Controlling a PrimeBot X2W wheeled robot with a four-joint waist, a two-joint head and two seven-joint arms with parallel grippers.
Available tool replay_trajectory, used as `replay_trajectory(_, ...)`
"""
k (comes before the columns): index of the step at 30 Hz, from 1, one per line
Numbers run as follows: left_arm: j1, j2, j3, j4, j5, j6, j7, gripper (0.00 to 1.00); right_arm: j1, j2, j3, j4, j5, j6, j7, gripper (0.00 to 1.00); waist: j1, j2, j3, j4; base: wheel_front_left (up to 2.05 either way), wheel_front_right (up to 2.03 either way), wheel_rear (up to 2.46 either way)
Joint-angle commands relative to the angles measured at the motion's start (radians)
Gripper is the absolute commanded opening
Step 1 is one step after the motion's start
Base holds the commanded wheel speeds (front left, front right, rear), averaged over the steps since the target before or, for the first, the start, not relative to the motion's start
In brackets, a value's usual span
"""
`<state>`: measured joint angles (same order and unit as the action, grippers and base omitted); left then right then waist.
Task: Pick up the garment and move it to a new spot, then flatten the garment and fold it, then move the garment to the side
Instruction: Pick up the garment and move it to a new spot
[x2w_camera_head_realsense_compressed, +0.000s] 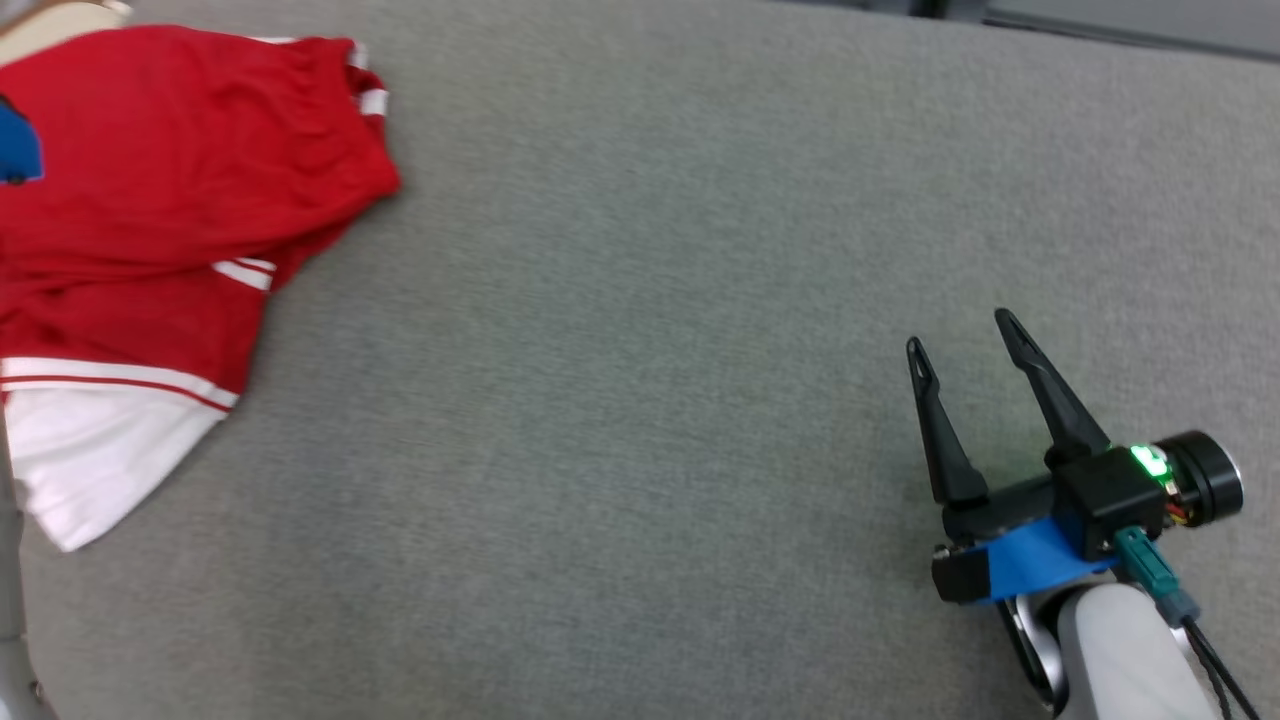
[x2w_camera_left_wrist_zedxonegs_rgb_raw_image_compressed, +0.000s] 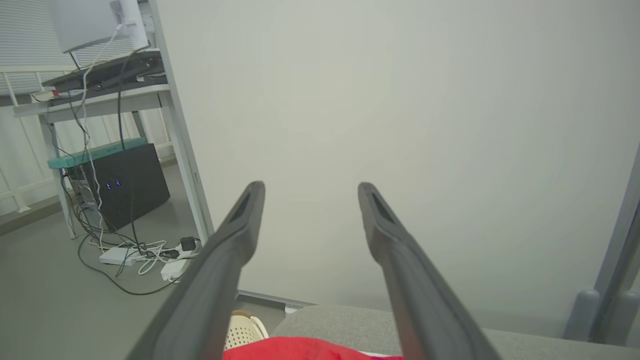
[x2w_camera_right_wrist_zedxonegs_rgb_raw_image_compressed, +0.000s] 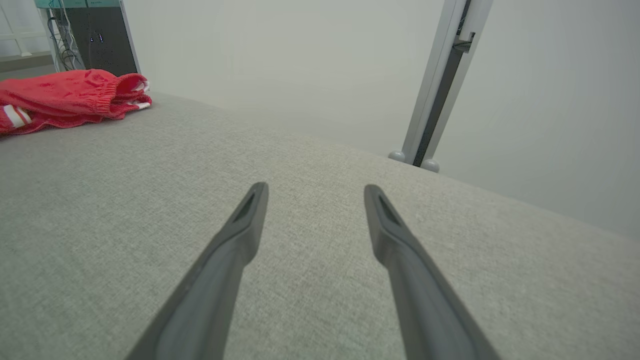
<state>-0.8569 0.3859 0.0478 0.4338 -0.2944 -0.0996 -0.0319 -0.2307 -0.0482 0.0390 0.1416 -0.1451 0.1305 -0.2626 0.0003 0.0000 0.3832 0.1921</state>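
Observation:
The garment is red with white stripes and a white hem; it lies folded at the far left of the grey padded table. Its red edge also peeks in at the bottom of the left wrist view as garment, below my left gripper, which is open with nothing between its fingers and points toward a pale wall. My right gripper stands open and empty over bare table at the lower right, far from the garment. In the right wrist view the garment lies at the upper left, beyond my right gripper.
A blue part sits over the garment at the left edge of the head view. Beyond the table stand a desk with a dark box and floor cables, a cream basket, and a grey post.

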Motion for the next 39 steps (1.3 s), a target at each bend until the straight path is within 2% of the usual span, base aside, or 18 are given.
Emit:
replay_trajectory(1, -0.034, 0.003, -0.013, 0.047, -0.004, -0.006, 0.022, 1.00, -0.022, -0.004, 0.014, -0.013, -0.006, 0.000, -0.003, 1.00, -0.0003, 0.0000, 0.025, -0.018, 0.00, 0.00, 0.00)
replay_trajectory(7, -0.129, -0.010, -0.115, 0.240, -0.011, -0.025, 0.137, 1.00, -0.054, -0.004, 0.030, -0.041, -0.015, 0.000, -0.003, 1.00, -0.0003, 0.0000, 0.116, -0.084, 0.00, 0.00, 0.00)
replay_trajectory(13, -0.172, -0.038, -0.218, 0.354, -0.044, -0.033, 0.223, 1.00, -0.047, -0.004, 0.028, -0.049, -0.003, 0.000, -0.003, 1.00, -0.0003, 0.0000, 0.170, -0.116, 0.00, 0.00, 0.00)
replay_trajectory(18, -0.198, -0.010, -0.270, 0.432, -0.036, -0.030, 0.267, 1.00, -0.049, -0.005, 0.020, -0.052, 0.000, 0.000, -0.001, 1.00, -0.0003, 0.0000, 0.193, -0.129, 0.00, 0.00, 0.00)
replay_trajectory(23, -0.223, 0.010, -0.277, 0.489, -0.017, 0.008, 0.266, 1.00, -0.055, -0.005, 0.016, -0.053, 0.007, 0.000, -0.001, 1.00, -0.0003, 0.0000, 0.197, -0.130, 0.00, 0.00, 0.00)
replay_trajectory(26, -0.225, 0.011, -0.284, 0.517, -0.011, 0.017, 0.268, 1.00, -0.061, -0.005, 0.027, -0.051, 0.016, 0.000, -0.001, 1.00, -0.0003, 0.0000, 0.196, -0.127, 0.00, 0.00, 0.00)
replay_trajectory(27, -0.224, 0.012, -0.290, 0.525, -0.007, 0.018, 0.271, 0.91, -0.063, -0.004, 0.031, -0.050, 0.019, 0.000, -0.001, 1.00, -0.0003, 0.0000, 0.195, -0.127, 0.00, 0.00, 0.00)
replay_trajectory(28, -0.223, 0.011, -0.293, 0.531, -0.010, 0.020, 0.272, 0.75, -0.065, -0.004, 0.034, -0.049, 0.019, 0.000, -0.001, 1.00, -0.0003, 0.0000, 0.194, -0.126, 0.00, 0.00, 0.00)
replay_trajectory(29, -0.222, 0.007, -0.291, 0.538, -0.015, 0.021, 0.272, 0.49, -0.066, -0.004, 0.036, -0.047, 0.021, 0.000, -0.001, 1.00, -0.0003, 0.0000, 0.193, -0.126, 0.00, 0.00, 0.00)
replay_trajectory(30, -0.222, 0.005, -0.288, 0.545, -0.020, 0.022, 0.267, 0.37, -0.067, -0.004, 0.038, -0.045, 0.024, 0.000, -0.001, 1.00, -0.0003, 0.0000, 0.192, -0.126, 0.00, 0.00, 0.00)
replay_trajectory(31, -0.224, 0.006, -0.287, 0.548, -0.020, 0.022, 0.259, 0.13, -0.068, -0.004, 0.039, -0.044, 0.024, 0.000, -0.001, 1.00, -0.0003, 0.0000, 0.191, -0.126, 0.00, 0.00, 0.00)
replay_trajectory(32, -0.225, 0.009, -0.289, 0.549, -0.019, 0.022, 0.247, 0.00, -0.068, -0.004, 0.041, -0.043, 0.025, 0.000, -0.001, 1.00, -0.0003, 0.0000, 0.190, -0.126, 0.00, 0.00, 0.00)
replay_trajectory(39, -0.242, 0.026, -0.297, 0.550, -0.009, 0.025, 0.144, 0.00, -0.057, -0.003, 0.029, -0.030, 0.031, 0.000, -0.002, 1.00, -0.0003, 0.0000, 0.137, -0.128, 0.00, 0.00, 0.00)
